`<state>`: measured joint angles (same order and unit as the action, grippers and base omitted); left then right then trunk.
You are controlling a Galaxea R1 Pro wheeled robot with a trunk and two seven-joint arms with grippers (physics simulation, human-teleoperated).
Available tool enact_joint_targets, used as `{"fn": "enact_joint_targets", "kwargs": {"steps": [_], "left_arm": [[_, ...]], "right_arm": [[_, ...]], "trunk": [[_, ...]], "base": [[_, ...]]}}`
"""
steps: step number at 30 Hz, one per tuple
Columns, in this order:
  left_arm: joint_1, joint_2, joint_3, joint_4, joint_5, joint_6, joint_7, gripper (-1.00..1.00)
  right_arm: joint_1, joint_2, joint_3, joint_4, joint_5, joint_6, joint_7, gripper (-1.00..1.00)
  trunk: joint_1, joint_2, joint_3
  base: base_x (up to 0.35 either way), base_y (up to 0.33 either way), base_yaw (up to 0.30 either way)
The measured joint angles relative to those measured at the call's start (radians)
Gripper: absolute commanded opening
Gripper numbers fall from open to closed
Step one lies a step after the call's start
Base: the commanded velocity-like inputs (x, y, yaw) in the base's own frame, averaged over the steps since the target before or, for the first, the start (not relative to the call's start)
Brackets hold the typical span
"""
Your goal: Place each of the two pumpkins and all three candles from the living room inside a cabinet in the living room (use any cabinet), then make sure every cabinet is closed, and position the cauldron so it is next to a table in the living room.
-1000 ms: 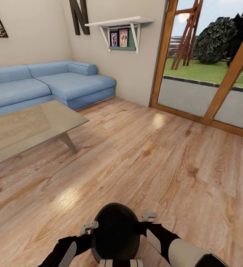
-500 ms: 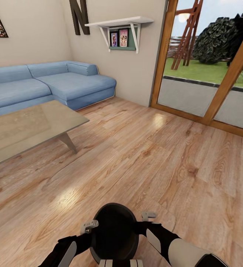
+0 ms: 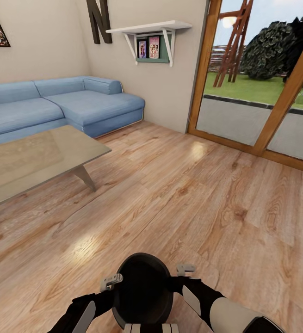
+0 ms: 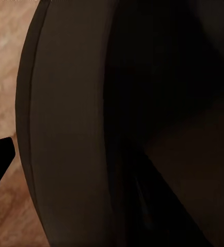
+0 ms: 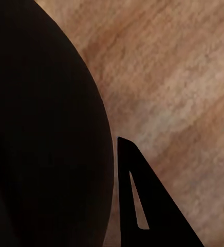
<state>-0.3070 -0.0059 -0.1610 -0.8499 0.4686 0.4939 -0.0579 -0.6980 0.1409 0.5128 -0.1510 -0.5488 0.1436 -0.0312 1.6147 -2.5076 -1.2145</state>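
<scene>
Change since a second ago: nothing is shifting that we can see; cauldron, both arms, table and room are sitting where they were.
Cauldron (image 3: 144, 289): we are holding it between our two arms, low in the head view and just in front of our trunk, its wide mouth facing up toward the camera.
Cauldron contents: we are seeing only a dark inside; whether anything is lying in it we cannot tell.
Left gripper (image 3: 111, 281): it is sitting against the cauldron's left rim, grey fingers at the edge; we cannot tell whether the jaws are parted or pinching the rim.
Left wrist view: the cauldron's curved wall (image 4: 66, 134) is pressing close to the camera, with plank floor beyond it.
Right gripper (image 3: 185, 268): it is resting at the cauldron's right side, just beside the rim; here too the gap between the jaws is hidden from us.
Right wrist view: one dark finger (image 5: 143, 206) is lying just beside the cauldron's black belly (image 5: 40, 134), over wood floor.
Table (image 3: 35, 159): it is standing ahead and to our left, well apart from the cauldron, with bare floor (image 3: 183, 194) between them.
Sofa (image 3: 63, 104): it is lying behind the table, along the wall.
Glass door (image 3: 262, 78): it is showing lawn ahead to our right.
</scene>
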Motion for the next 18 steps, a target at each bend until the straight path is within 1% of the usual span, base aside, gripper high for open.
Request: {"fn": "enact_joint_targets", "kwargs": {"steps": [1,2,4,6,10,18], "left_arm": [[0.0,0.0,0.0,0.0,0.0,0.0,0.0,-1.0],[0.001,0.0,0.0,0.001,-0.005,-0.001,-0.001,-1.0],[0.001,0.0,0.001,0.001,-0.009,-0.001,-0.001,-1.0],[0.001,0.0,0.001,0.001,-0.014,-0.001,-0.001,-1.0],[0.001,0.0,0.001,0.002,-0.013,-0.001,-0.002,-1.0],[0.001,-0.001,0.002,0.002,-0.024,-0.001,-0.001,-1.0]], "right_arm": [[0.0,0.0,0.0,0.0,0.0,0.0,0.0,-1.0],[0.001,0.0,0.009,0.002,-0.003,0.0,0.001,-1.0],[0.001,0.0,0.002,0.001,-0.003,0.0,0.001,-1.0],[0.001,0.0,0.008,0.001,-0.003,0.0,0.001,-1.0],[0.001,0.0,0.004,0.001,-0.004,0.0,0.001,-1.0],[0.001,0.001,0.002,0.001,-0.003,0.0,0.001,-1.0]], "trunk": [[0.0,0.0,0.0],[0.0,0.0,0.003],[-0.001,0.001,0.011],[-0.002,0.001,0.019],[-0.002,0.001,0.019],[-0.005,0.003,0.05]], "base": [[0.0,0.0,0.0],[0.0,0.0,0.0],[0.0,0.0,0.0],[0.0,0.0,0.0],[0.0,0.0,0.0],[0.0,0.0,0.0]]}}
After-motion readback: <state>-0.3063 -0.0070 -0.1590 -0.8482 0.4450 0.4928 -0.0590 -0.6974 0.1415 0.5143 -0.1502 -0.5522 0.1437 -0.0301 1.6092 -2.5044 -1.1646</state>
